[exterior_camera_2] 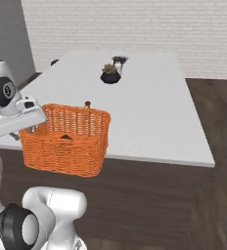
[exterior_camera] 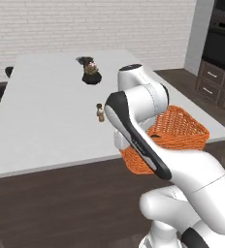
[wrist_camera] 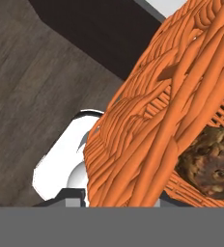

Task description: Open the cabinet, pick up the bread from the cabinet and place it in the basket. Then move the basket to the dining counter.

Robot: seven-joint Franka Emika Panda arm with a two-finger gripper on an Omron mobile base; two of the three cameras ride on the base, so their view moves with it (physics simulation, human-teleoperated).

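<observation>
Pincer (exterior_camera_2: pixel 31 128) clamped on near-left rim of basket (exterior_camera_2: pixel 69 141), bread (wrist_camera: pixel 213 161) inside, held at table (exterior_camera_2: pixel 149 117) near edge. Judged light, stiff weave; rim grip tilts easily.

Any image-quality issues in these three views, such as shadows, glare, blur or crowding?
Left base view: flat, even light, and the white arm blocks part of the basket. Right base view: soft and slightly blurry, no glare on the dining counter. Hand view: basket weave crowds the lens, with the bread showing through as a dark mottled patch.
</observation>
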